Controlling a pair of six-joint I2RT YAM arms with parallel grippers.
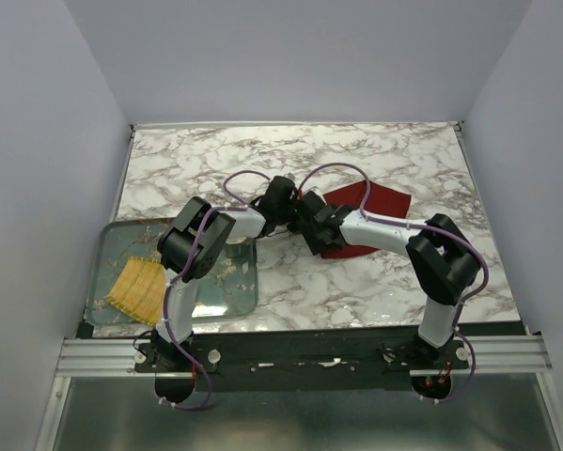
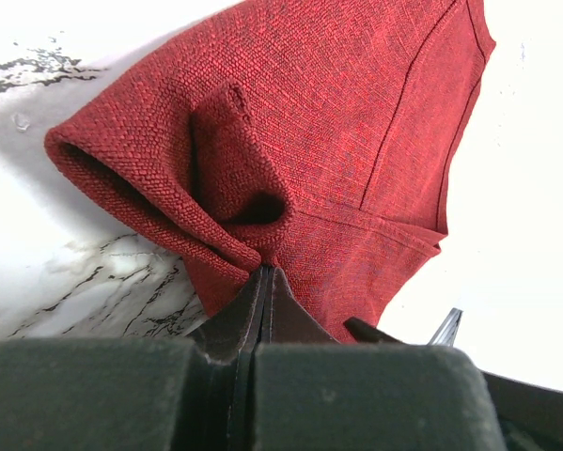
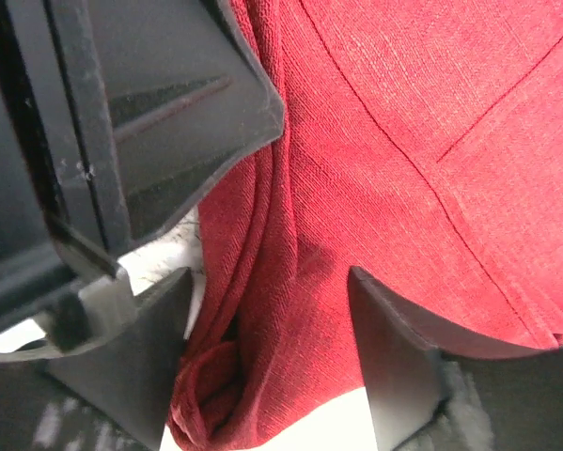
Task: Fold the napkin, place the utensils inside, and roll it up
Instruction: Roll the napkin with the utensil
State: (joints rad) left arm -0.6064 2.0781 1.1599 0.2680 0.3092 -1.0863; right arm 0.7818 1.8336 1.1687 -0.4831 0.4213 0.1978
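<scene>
Gripping napkin (image 2: 356, 141), left tool's (image 2: 265, 274) pinch seems hidden overhead.

We are looking at two white arms (image 1: 380, 228) wearing bulky black joints (image 1: 198, 246), purple cables (image 1: 333, 168) looping over them, and black wedge-shaped pincer fingers (image 3: 398, 362).

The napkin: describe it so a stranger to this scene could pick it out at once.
On the white marble table, look just right of the middle. The napkin lies there, a fold pinched in the left gripper. It is the only dark red plain cloth; the other fabric, a yellow ribbed mat, lies on the clear tray at left.
</scene>
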